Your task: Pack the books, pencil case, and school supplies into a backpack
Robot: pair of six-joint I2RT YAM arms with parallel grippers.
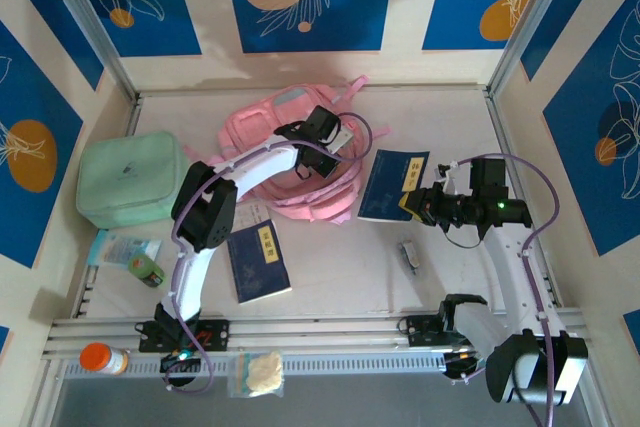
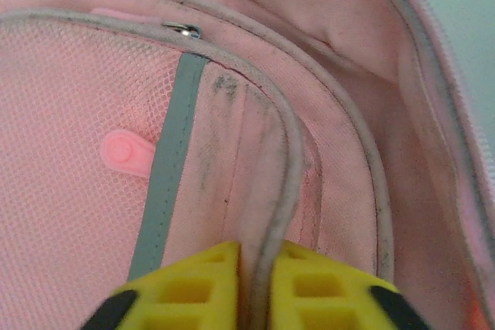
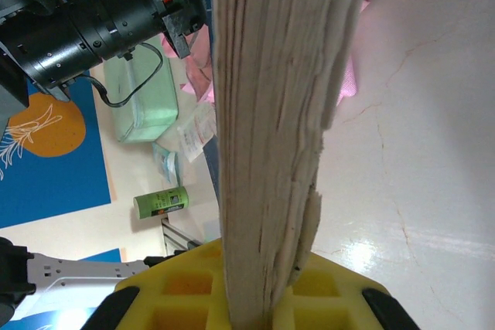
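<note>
Your left gripper (image 2: pixel 259 272) is clamped shut on the piped rim of the pink backpack (image 1: pixel 285 142), which lies at the far middle of the table (image 1: pixel 340 282). Your right gripper (image 3: pixel 259 287) is pinching a navy book (image 1: pixel 393 185) by its page edges, just right of the backpack. The second navy book (image 1: pixel 258 260) lies flat beside the left arm. The small grey-white item (image 1: pixel 409 255) sits nearer you than the held book. The teal pouch (image 1: pixel 118 247) is at far left, in front of the mint-green case (image 1: pixel 128 179).
</note>
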